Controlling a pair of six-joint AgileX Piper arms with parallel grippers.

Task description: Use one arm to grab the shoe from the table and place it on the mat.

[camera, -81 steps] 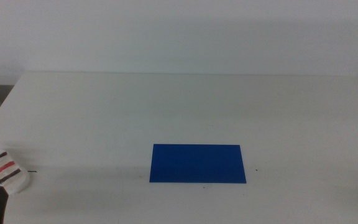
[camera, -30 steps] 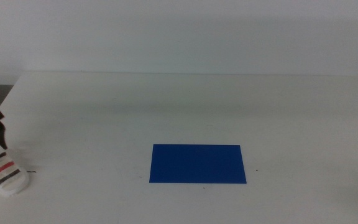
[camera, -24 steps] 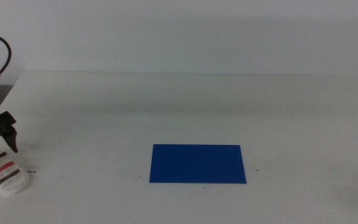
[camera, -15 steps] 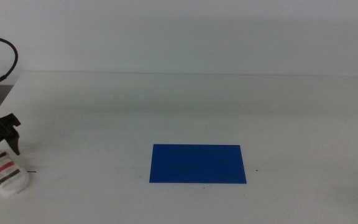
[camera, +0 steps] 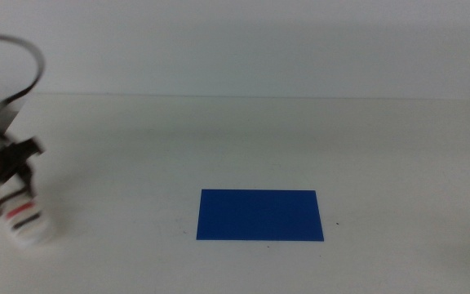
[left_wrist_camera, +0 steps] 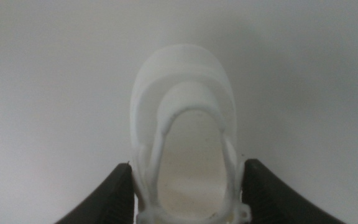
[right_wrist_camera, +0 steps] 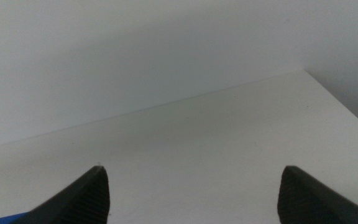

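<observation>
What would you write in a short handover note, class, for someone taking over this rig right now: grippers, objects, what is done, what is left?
Left gripper: at the table's left edge, jaws on both sides of the shoe and against it; whether it is lifted cannot be told.
Right gripper: open, holding nothing, waiting out of the middle view.
Mat: flat at centre front of the table, nothing on it.
Done: the shoe is reached and gripped.
Left: carry the shoe right to the mat, set it down, release.
</observation>
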